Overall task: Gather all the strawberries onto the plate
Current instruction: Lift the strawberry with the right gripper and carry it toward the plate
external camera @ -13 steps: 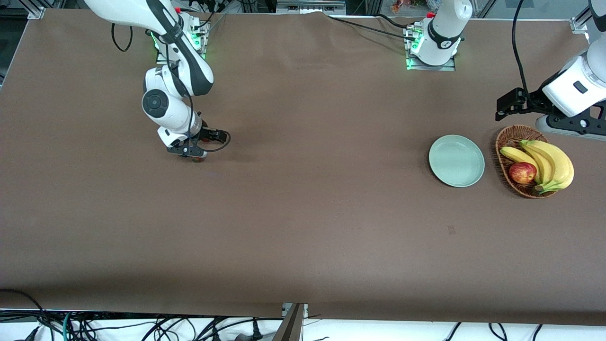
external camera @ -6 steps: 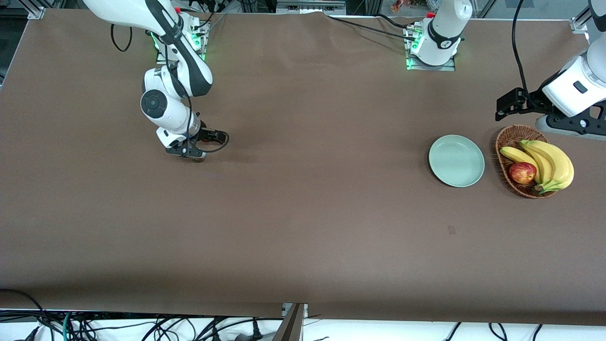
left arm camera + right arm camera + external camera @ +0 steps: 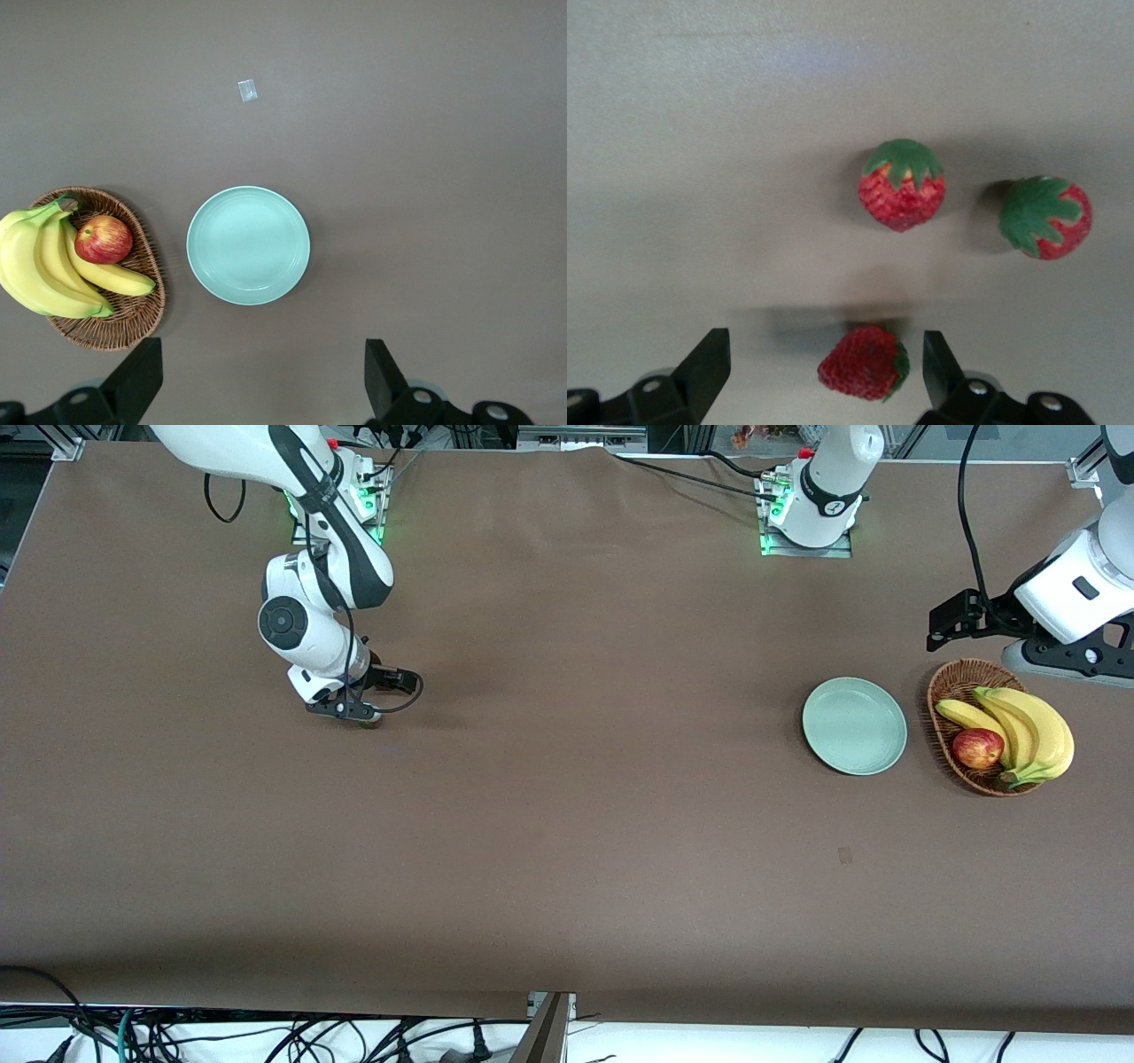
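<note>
Since the earlier frame the right tool (image 3: 354, 715) has slid a little toward the right arm's end of the desk (image 3: 567, 824) and sunk closer to its surface; nothing else has shifted. Its two fingers (image 3: 700, 367) are spread wide and pinch nothing, standing either side of one strawberry (image 3: 864, 364) that lies on its side on the brown covering between them. Whether either finger touches that berry cannot be told. Two more strawberries sit just beside it, each with its green cap showing: one (image 3: 902, 184) near the first, the other (image 3: 1044, 216) just beside that one. In the front view the wrist hides nearly all of the fruit.

The plate (image 3: 854, 725) lies well apart from the berries, toward the left arm's end of the desk, and it holds nothing. Just beside the plate, still closer to that end, stands a wicker basket (image 3: 953, 682) with a bunch of bananas (image 3: 1028, 731) and a red-yellow apple (image 3: 977, 747) in it. A small pale scrap (image 3: 844, 856) lies on the covering nearer to the front camera than the plate.

The left tool (image 3: 266, 390) waits high over the desk near the plate and basket, its fingers spread wide and bare. No writing can be read anywhere.
</note>
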You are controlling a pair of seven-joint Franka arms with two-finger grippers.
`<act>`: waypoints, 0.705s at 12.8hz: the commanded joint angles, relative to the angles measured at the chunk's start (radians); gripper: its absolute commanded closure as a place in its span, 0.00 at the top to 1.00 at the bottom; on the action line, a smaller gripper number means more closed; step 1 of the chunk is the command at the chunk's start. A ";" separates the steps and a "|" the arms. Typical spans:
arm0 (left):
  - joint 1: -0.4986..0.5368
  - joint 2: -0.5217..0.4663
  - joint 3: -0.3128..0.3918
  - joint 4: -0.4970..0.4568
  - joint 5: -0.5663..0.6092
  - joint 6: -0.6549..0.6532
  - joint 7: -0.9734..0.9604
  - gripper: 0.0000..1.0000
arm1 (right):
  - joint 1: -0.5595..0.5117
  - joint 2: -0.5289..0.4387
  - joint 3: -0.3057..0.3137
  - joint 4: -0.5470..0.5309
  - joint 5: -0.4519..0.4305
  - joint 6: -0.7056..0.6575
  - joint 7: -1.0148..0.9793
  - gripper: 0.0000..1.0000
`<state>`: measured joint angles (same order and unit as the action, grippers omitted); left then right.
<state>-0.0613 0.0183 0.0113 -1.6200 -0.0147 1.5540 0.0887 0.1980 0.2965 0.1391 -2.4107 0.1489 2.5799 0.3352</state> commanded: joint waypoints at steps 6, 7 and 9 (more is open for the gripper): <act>-0.002 0.000 0.001 0.009 -0.011 0.003 0.013 1.00 | -0.006 0.006 -0.006 -0.039 0.017 0.037 -0.053 0.46; -0.002 0.000 0.001 0.009 -0.011 0.003 0.013 1.00 | -0.006 0.004 -0.007 -0.041 0.017 0.039 -0.053 0.37; -0.002 0.000 0.001 0.009 -0.011 0.001 0.013 1.00 | -0.006 0.003 -0.006 -0.038 0.017 0.037 -0.053 0.22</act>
<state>-0.0614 0.0183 0.0113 -1.6200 -0.0147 1.5540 0.0887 0.1979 0.3043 0.1304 -2.4280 0.1489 2.5909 0.3083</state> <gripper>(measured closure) 0.000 0.577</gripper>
